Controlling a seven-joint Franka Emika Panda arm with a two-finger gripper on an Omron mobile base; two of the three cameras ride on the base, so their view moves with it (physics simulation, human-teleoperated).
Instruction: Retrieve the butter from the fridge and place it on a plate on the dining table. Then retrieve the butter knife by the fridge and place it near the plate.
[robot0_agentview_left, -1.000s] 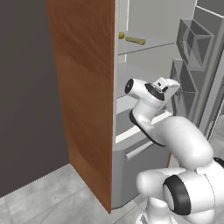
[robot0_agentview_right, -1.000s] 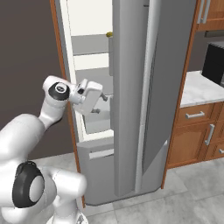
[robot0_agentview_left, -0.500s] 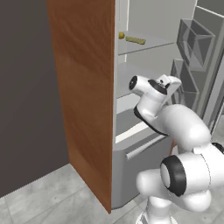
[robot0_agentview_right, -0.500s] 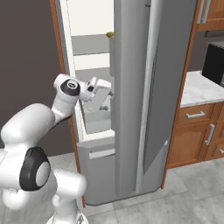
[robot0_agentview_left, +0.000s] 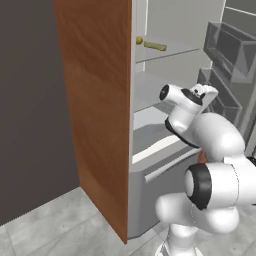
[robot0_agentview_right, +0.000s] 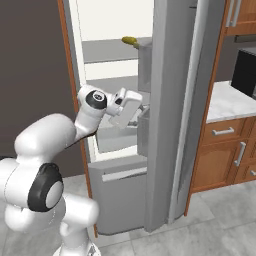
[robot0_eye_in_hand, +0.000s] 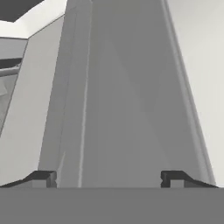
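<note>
My claw stands wide apart with nothing between its tips, both dark fingertips low in my hand view with grey fridge surface filling the gap. I am reaching into the fridge, whose upper door, hinged on the right, stands partly open in front of me in the right base view.

The butter is a small, slim, yellowish-tan stick lying flat on an upper grey shelf, with a rounded yellow knob showing at its left end. In the left base view it sits at about twelve o'clock from my wrist, well above it. In the right base view the butter peeks out at roughly one o'clock from my hand, at the edge of the partly open door.

The wooden side panel stands at nine o'clock of my arm. Wooden cabinets and a white tabletop lie at three o'clock.
</note>
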